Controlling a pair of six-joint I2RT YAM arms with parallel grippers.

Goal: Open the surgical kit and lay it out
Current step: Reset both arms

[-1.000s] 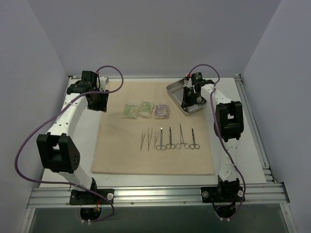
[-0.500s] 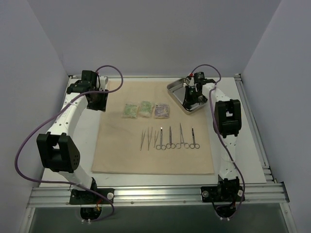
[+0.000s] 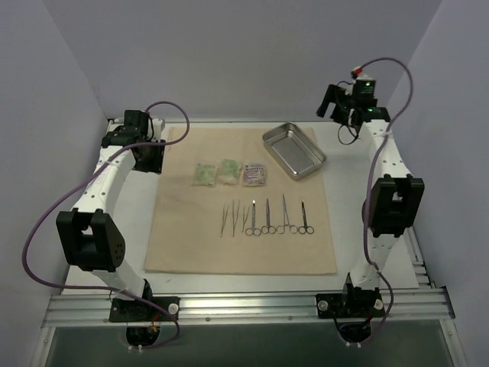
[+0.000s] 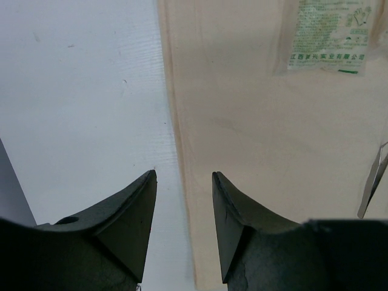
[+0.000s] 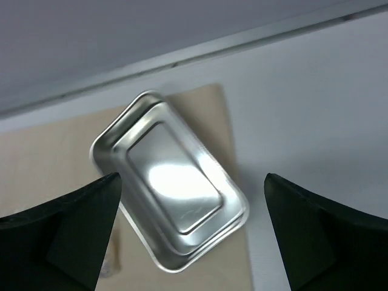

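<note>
The surgical kit's beige cloth [image 3: 241, 237] lies spread flat. On it are two green packets [image 3: 215, 171], a purple packet [image 3: 254, 174], thin tweezers [image 3: 229, 219] and a row of scissor-handled forceps [image 3: 279, 218]. The steel tray [image 3: 294, 151] rests empty on the cloth's back right corner. My right gripper [image 3: 330, 101] hangs high above and behind the tray [image 5: 170, 200], and the right gripper [image 5: 191, 176] stands wide open and empty. My left gripper [image 3: 151, 162] hovers at the cloth's back left edge. The left gripper [image 4: 183, 182] is partly open over the cloth [image 4: 260, 151] edge, holding nothing.
White tabletop [image 3: 355, 170] borders the cloth on both sides. Grey walls close in left, right and behind. An aluminium rail [image 3: 244, 310] runs along the near edge by the arm bases. A green packet [image 4: 327, 36] and a tweezer tip [image 4: 371, 191] show in the left wrist view.
My right gripper opened off the tray and rose up and back to the right. The tray now lies flat on the cloth corner. The left arm has barely moved.
</note>
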